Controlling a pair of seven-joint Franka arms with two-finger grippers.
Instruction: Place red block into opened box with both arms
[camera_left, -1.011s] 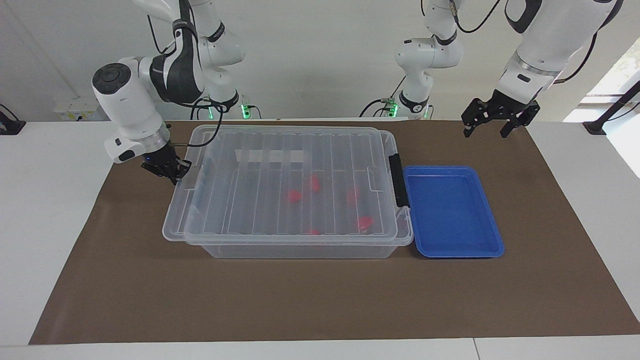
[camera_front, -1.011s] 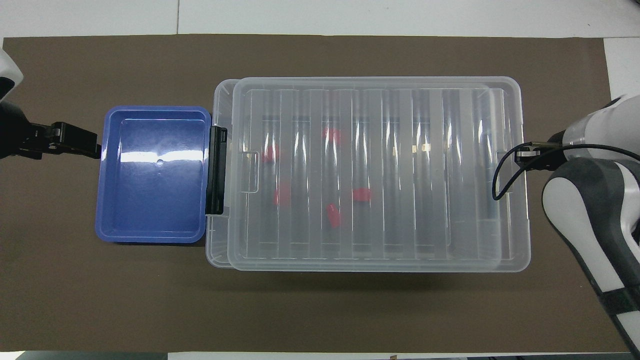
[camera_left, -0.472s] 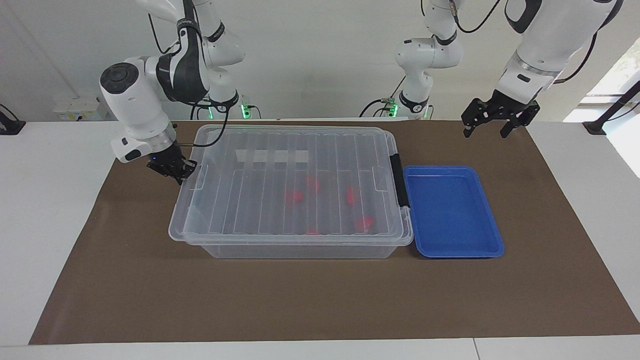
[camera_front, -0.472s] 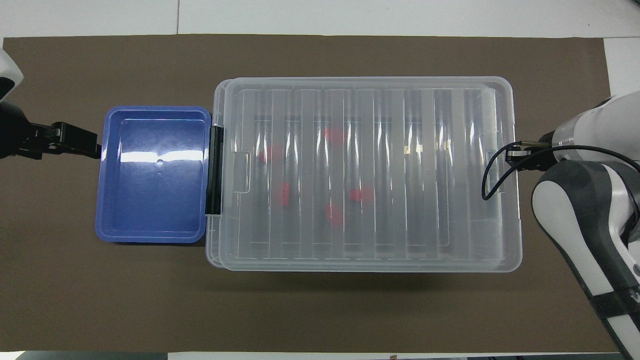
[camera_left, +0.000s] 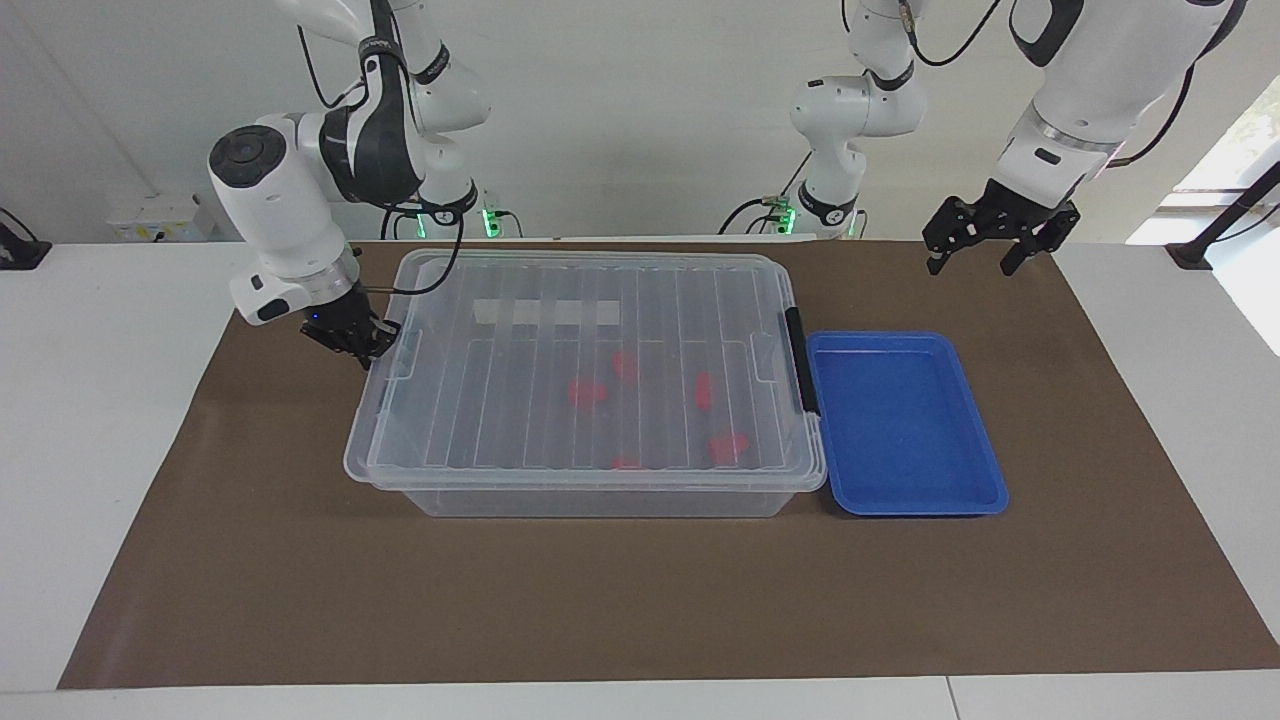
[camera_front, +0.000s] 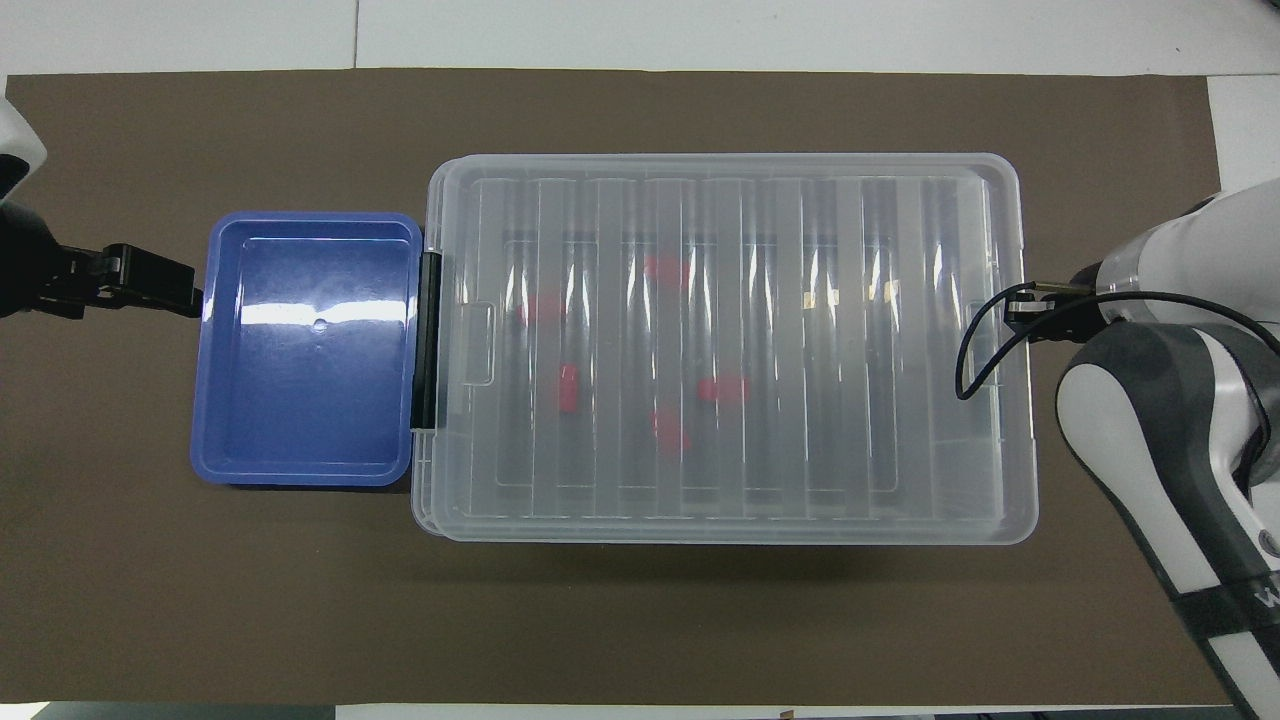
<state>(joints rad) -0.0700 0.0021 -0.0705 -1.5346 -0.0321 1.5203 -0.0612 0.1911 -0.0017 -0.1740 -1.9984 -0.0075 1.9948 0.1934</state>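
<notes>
The clear box (camera_left: 600, 497) (camera_front: 720, 532) stands mid-table with its ribbed lid (camera_left: 590, 300) (camera_front: 740, 200) lying on top. Several red blocks (camera_left: 587, 392) (camera_front: 568, 387) lie on the box floor and show through the lid. My right gripper (camera_left: 362, 350) (camera_front: 1030, 310) is shut, its tips against the lid's end edge at the right arm's end of the box. My left gripper (camera_left: 970, 266) (camera_front: 160, 283) hangs open and holds nothing, above the mat by the blue tray's end, clear of the box.
An empty blue tray (camera_left: 905, 505) (camera_front: 300, 477) sits against the box's black latch (camera_left: 797, 360) (camera_front: 430, 340), toward the left arm's end. The white bases of my own two arms (camera_left: 850, 120), with green lights, stand at the robots' edge of the brown mat (camera_left: 600, 600).
My right gripper has moved toward the left arm's end, and the lid has slid that way with it, now sitting nearly square over the box. The left arm has stayed where it was.
</notes>
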